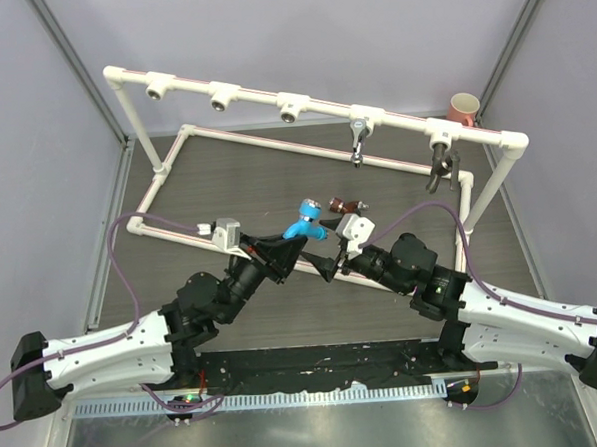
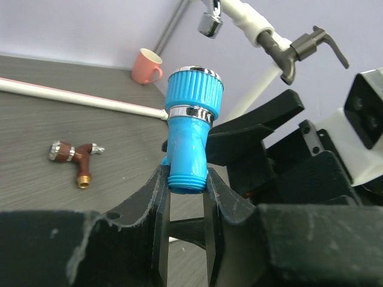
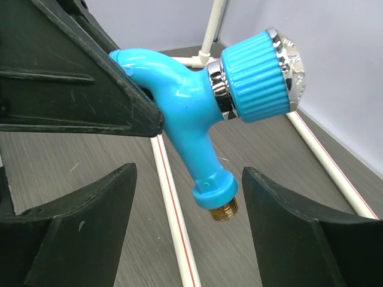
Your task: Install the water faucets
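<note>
Dark wood-grain worktop [image 1: 225, 167], walled in pale lilac. A white pipe frame [image 1: 272, 93] is set across the far side, from 10 to 2 o'clock in the top view.

Item 1: blue faucet [image 3: 188, 128]. It is held off the worktop near the centre, clamped at its spout end by the closed left end effector [image 2: 187, 186]. The ribbed handle is turned away from that arm, and the brass thread is left exposed.

Item 2: right end effector [image 3: 188, 179]. It is open, with a finger placed on each side of the threaded stem. No contact is seen.

Item 3: copper faucet [image 1: 343, 207]. It is laid on the worktop just at 3 o'clock of the blue one and is not touched by either arm.

Item 4: silver faucet [image 1: 359, 135] and dark grey lever faucet [image 1: 441, 164]. Both are seen hanging from the rail, at 1 and 2 o'clock.

Item 5: three empty sockets [image 1: 219, 100], ranged from 10 to 12 o'clock.

Step in hand, as judged: a transfer of the blue faucet between the arms. For the next move, the right fingers need to be closed on the body above the thread, keeping the brass uncovered, before the left grip is released. An empty socket must then be met squarely.
</note>
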